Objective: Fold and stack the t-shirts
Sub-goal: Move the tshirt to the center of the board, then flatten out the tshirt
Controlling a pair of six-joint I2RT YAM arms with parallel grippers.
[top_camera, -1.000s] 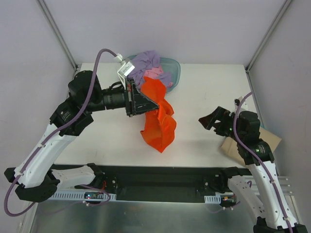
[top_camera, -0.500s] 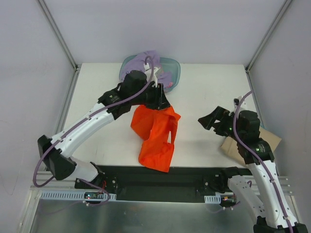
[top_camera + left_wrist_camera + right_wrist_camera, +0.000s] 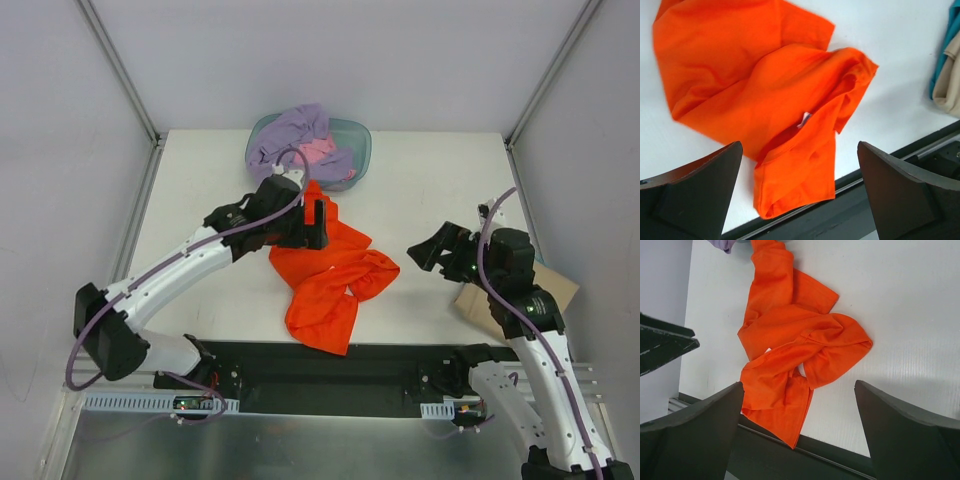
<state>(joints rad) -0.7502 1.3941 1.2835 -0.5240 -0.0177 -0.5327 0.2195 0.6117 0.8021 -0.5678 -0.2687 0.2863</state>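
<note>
The orange-red t-shirt [image 3: 330,275] lies crumpled and twisted on the white table, its lower end hanging over the near edge. It fills the left wrist view [image 3: 765,85] and shows in the right wrist view [image 3: 790,340]. My left gripper [image 3: 318,222] hovers over the shirt's far end, open and holding nothing [image 3: 799,145]. My right gripper [image 3: 430,250] stands open to the right of the shirt, apart from it [image 3: 798,383]. A lavender-purple t-shirt [image 3: 295,130] and a pink t-shirt [image 3: 318,150] lie bunched in the tub.
The translucent teal tub [image 3: 358,150] stands at the table's far edge. A stack of folded t-shirts, tan on top of teal, lies at the right edge, behind my right arm. A black rail [image 3: 300,365] runs along the near edge.
My left gripper has opened and let go of the orange-red t-shirt, which has dropped and spread on the table. The left arm swung lower over it. The right arm has not moved.
</note>
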